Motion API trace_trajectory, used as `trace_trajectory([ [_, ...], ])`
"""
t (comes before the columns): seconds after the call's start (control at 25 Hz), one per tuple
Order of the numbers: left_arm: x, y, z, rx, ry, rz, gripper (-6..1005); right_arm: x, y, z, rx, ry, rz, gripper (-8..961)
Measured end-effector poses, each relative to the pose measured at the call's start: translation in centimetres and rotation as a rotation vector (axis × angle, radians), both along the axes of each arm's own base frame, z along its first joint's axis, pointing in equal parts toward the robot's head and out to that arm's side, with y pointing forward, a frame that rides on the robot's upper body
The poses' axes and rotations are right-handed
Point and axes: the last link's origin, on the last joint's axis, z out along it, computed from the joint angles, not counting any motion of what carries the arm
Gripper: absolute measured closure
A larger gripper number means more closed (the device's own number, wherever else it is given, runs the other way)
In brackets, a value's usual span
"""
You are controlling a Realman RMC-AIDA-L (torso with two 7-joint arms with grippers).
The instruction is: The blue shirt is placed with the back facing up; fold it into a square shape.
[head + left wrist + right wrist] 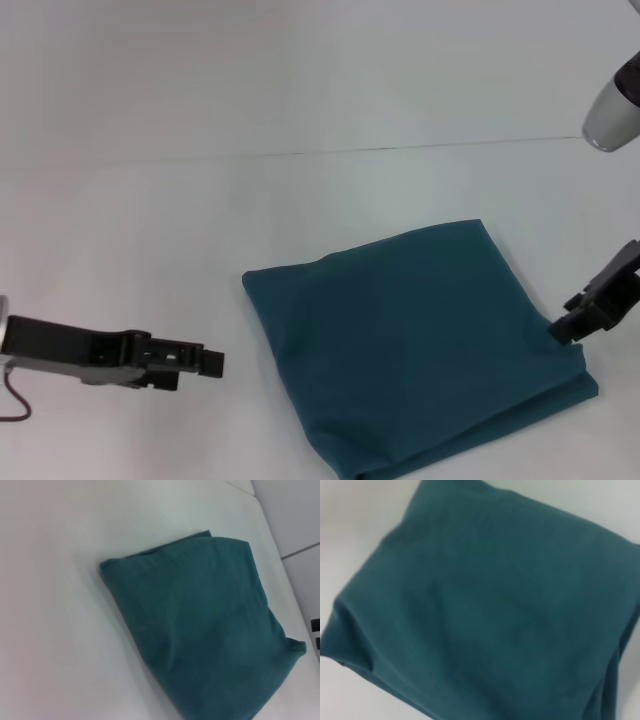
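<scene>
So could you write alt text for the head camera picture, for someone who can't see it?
A blue shirt, folded into a rough square, lies on a white table. The right claw is at its right edge; the left claw hovers over the table off to the shirt's left.

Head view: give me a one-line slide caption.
Blue shirt lies folded into a rough square on the white table; right gripper at its right edge, left gripper apart on the left.
</scene>
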Motion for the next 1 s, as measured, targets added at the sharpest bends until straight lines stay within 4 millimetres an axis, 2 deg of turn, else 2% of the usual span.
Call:
trace_trajectory([
  [0.24, 0.6, 0.7, -1.3, -0.037, -0.023, 0.032, 190, 0.3, 0.0, 0.7, 0.015, -0.014, -0.003, 601],
  [0.48, 1.1, 0.6, -2.0, -0.068, -0.020, 0.022, 193, 0.4, 0.0, 0.8, 0.011, -0.030, -0.005, 404],
  [0.72, 0.9, 0.1, -4.0, -0.093, -0.029, 0.050, 196, 0.0, -0.2, 0.8, -0.017, -0.031, 0.020, 405],
  [1.0, 1.4, -0.1, -5.7, -0.111, -0.045, 0.056, 199, -0.6, -0.9, 0.7, -0.062, 0.015, 0.150, 413],
])
